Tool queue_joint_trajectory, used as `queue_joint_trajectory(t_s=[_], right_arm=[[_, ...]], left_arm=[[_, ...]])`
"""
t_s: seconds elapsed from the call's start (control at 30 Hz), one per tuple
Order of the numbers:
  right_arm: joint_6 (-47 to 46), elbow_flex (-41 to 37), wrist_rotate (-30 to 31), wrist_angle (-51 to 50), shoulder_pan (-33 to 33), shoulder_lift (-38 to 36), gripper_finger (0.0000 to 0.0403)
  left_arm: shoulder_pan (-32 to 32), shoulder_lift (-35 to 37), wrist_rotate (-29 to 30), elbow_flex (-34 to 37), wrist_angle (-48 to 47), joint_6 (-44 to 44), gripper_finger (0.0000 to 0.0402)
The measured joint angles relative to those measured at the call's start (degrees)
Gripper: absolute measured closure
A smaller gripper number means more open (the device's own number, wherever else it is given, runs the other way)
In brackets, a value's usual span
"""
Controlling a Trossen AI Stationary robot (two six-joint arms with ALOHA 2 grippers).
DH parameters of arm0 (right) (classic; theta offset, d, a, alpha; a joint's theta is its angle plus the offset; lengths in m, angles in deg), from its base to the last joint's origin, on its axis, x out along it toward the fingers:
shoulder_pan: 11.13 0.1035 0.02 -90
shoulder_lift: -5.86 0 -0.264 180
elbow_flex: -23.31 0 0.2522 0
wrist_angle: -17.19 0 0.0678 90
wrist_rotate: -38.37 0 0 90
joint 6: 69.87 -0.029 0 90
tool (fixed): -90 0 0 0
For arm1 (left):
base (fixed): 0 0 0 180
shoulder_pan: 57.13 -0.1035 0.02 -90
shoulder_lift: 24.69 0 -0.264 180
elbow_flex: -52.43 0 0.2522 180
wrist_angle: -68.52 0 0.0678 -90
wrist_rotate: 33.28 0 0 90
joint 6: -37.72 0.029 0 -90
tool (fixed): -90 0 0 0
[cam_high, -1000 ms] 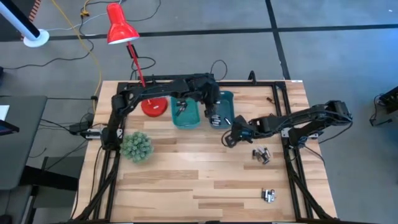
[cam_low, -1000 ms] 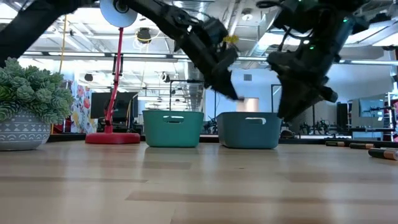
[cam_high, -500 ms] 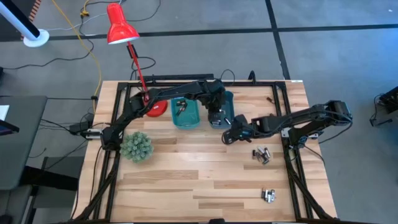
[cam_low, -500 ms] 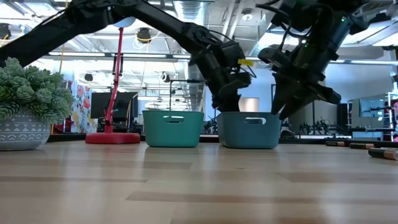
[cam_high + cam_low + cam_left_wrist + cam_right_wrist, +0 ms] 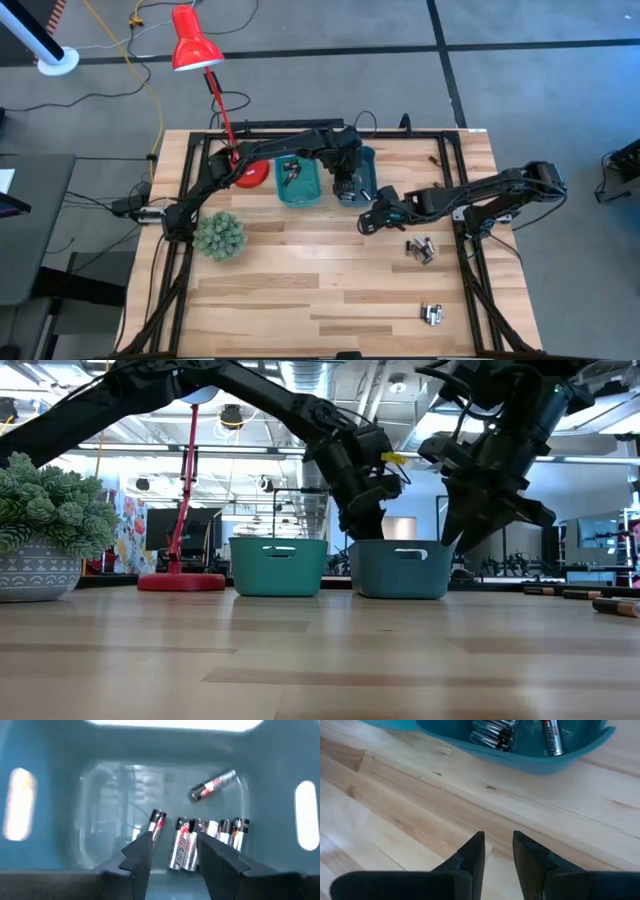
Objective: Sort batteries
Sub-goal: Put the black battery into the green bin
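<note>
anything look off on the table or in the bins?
Nothing damaged or spilled. One battery lies at an angle apart from the row in the right bin, under the open left gripper. Two small clusters of batteries lie unsorted on the table. Right gripper is empty.

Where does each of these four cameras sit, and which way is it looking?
High view: above the table, facing straight down; both arms show.
Low view: at tabletop height, looking across at two bins; both arms come in from above.
Left wrist view: on the left arm, looking down into the right bin at batteries; left gripper open.
Right wrist view: on the right arm, facing the tabletop; right gripper empty.
Shared: the right bin shows in all four.
</note>
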Motion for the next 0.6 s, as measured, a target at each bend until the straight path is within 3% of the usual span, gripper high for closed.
queue_joint_trajectory(t_s=[0.17, 0.4, 0.5, 0.6], right_arm=[[0.01, 0.00, 0.00, -3.90, -0.18, -3.19, 0.0286], [3.34, 0.00, 0.00, -16.69, -2.37, -12.50, 0.0286], [6.79, 0.00, 0.00, -20.93, -4.99, -17.28, 0.0286], [11.36, 0.00, 0.02, -22.25, -9.04, -21.48, 0.0286]], left_arm=[[0.00, 0.27, 5.66, -4.23, -0.13, -1.69, 0.0252], [-0.02, 0.23, 8.24, -11.75, -4.52, -15.09, 0.0251], [0.06, 0.27, 5.30, -13.79, -5.72, -15.05, 0.0251], [0.33, 0.31, -3.90, -15.28, -9.31, -11.34, 0.0251]])
